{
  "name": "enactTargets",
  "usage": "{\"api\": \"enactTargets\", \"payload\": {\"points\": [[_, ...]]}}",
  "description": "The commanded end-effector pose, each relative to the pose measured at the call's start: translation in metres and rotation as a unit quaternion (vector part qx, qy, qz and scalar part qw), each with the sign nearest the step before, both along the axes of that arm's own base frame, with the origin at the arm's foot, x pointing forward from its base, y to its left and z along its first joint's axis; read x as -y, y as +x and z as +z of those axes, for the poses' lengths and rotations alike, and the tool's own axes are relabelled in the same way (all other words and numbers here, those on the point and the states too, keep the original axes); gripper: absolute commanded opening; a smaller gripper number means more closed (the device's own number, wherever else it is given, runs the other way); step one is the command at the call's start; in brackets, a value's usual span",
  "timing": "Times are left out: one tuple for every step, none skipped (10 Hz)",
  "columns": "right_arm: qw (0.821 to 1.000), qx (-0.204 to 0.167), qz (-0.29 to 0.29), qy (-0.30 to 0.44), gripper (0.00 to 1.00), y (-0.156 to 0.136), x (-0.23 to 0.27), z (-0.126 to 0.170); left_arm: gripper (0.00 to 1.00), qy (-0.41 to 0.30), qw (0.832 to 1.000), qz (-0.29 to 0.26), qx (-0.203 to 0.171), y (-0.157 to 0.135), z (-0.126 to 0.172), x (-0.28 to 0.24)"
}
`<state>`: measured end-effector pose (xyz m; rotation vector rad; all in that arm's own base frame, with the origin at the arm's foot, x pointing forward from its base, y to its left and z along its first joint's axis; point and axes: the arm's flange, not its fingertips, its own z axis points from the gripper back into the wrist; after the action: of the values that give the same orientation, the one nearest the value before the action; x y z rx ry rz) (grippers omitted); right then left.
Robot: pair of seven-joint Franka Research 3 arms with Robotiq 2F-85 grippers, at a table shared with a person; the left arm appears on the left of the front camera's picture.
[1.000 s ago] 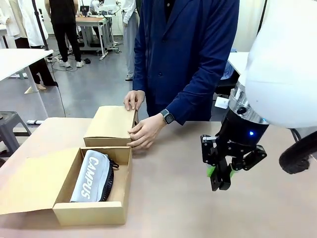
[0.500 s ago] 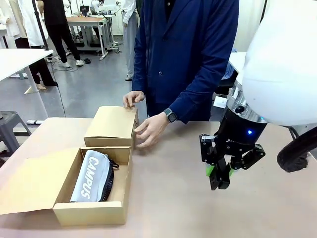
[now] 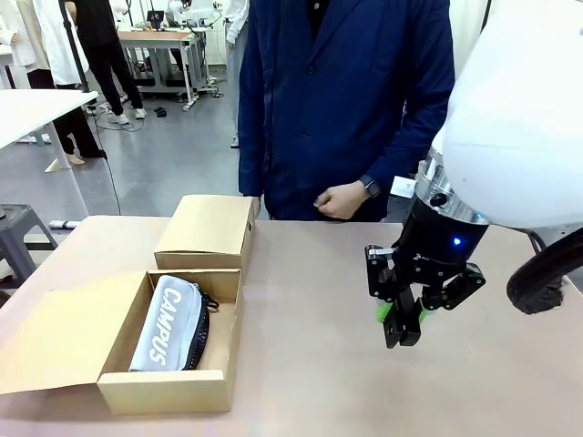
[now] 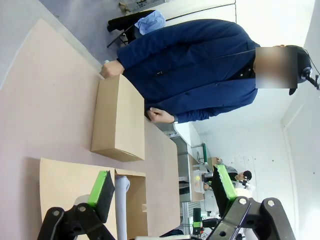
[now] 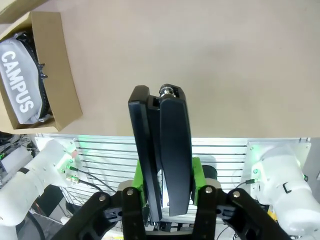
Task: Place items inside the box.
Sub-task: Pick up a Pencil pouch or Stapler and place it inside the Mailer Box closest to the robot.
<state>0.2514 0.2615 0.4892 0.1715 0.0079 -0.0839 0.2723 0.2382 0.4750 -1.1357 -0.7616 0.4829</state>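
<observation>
The pouch [image 3: 165, 326] is grey with white lettering, the open box [image 3: 164, 393] tan. The stapler [image 5: 165, 145] is black, the coat [image 3: 346, 82] navy

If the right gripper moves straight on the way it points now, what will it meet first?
The right gripper, shut on the black stapler, points down at a bare part of the table, right of the open box. The stapler's tip would probably reach the tabletop first; nothing else seems to lie between.
</observation>
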Motion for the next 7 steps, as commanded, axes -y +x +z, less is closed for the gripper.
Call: {"api": "enactTargets", "payload": {"points": [[0.999,0.019,0.025,-0.003,0.42,0.025,-0.031,0.009,1.0,-0.002,1.0,0.0,0.017,0.0,0.0,0.001],[1.0,0.021,0.01,-0.015,0.42,0.051,-0.073,0.009,1.0,-0.002,1.0,0.0,0.017,0.0,0.0,0.001],[0.999,0.038,0.017,-0.006,0.42,0.076,-0.128,0.004,1.0,-0.002,1.0,0.0,0.017,0.0,0.0,0.001],[0.999,0.025,0.025,0.017,0.42,0.09,-0.169,-0.004,1.0,-0.002,1.0,0.0,0.017,0.0,0.0,0.001],[0.999,0.023,0.032,0.036,0.42,0.093,-0.2,-0.015,1.0,-0.002,1.0,0.0,0.017,0.0,0.0,0.001],[0.998,0.004,0.041,0.052,0.42,0.093,-0.226,-0.03,1.0,-0.002,1.0,0.0,0.017,0.0,0.0,0.001],[0.996,-0.019,0.029,0.082,0.42,0.088,-0.252,-0.047,1.0,-0.002,1.0,0.0,0.017,0.0,0.0,0.001]]}}
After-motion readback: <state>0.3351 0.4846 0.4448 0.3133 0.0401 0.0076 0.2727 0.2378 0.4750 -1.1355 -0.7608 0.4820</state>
